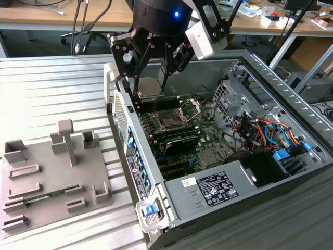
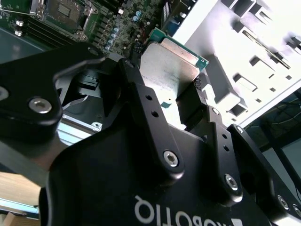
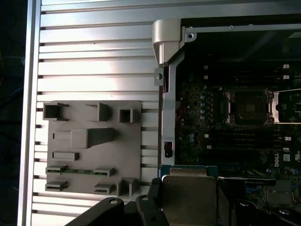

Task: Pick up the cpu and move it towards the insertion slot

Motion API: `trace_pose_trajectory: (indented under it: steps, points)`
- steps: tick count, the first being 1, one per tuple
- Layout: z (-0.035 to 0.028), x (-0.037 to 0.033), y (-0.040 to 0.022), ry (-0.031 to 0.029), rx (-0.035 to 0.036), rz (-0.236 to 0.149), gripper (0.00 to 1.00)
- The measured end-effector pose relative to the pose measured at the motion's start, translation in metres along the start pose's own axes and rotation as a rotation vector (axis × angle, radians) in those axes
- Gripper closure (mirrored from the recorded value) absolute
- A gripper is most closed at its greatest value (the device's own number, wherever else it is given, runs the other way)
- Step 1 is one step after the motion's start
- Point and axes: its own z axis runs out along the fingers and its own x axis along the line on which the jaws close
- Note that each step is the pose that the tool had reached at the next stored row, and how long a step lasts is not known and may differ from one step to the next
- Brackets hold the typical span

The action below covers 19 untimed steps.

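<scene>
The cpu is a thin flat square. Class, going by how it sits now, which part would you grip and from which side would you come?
Grip the cpu by two opposite edges, coming from above its flat metal face. The chip is too thin to pinch any other way. The gripper already holds it like this over the open computer case, jaws shut on opposite edges.

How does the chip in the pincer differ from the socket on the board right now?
The chip is held up in the air between the pincer fingers; the socket sits fixed on the board inside the case. The chip shows a pale silvery face with a green rim; the socket is dark inside a shiny metal frame. The chip hangs near the case wall, apart from the socket. Both are square.
</scene>
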Motion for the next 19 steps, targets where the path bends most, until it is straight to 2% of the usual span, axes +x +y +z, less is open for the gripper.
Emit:
trace_pose_trajectory:
  steps: [19]
  points:
    - [0.0000, -0.0161, -0.0004, 0.0000, -0.0001, 0.000, 0.45]
